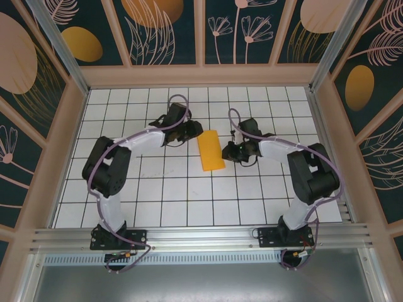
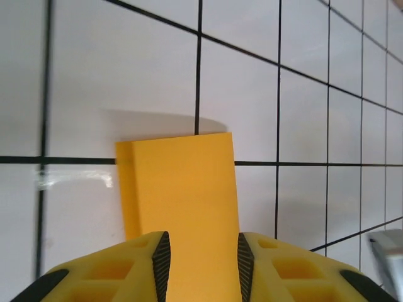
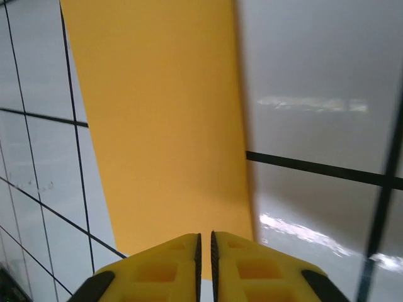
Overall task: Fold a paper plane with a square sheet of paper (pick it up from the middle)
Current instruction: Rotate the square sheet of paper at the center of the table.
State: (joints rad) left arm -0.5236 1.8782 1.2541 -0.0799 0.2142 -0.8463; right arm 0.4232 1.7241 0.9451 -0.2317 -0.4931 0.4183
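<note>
At the near edge of the white tiled bench [image 1: 189, 201] the two arms stand bolted, the left arm [image 1: 110, 170] at 7 o'clock and the right arm [image 1: 312, 173] at 5 o'clock, and both bend inward towards the middle. There lies the orange-yellow sheet of paper [image 1: 211, 150], folded into a narrow oblong flat on the tiles, its long side running from about 11 to 5 o'clock.

The right claw [image 1: 225, 151] sits at the oblong's 3 o'clock edge. From the right wrist, this claw [image 3: 205, 242] has its yellow fingers [image 3: 167, 267] almost together with only a thin slit between them. The paper [image 3: 164, 113] runs away from their tips, and I cannot tell whether its edge is pinched.

The left claw [image 1: 192, 133] sits at the paper's 10 o'clock corner. From the left wrist, this claw [image 2: 203, 251] stands narrowly parted, and the paper [image 2: 182, 189] lies on the tiles below its empty pads [image 2: 162, 264]; a thin strip of a lower layer shows along one long edge.
</note>
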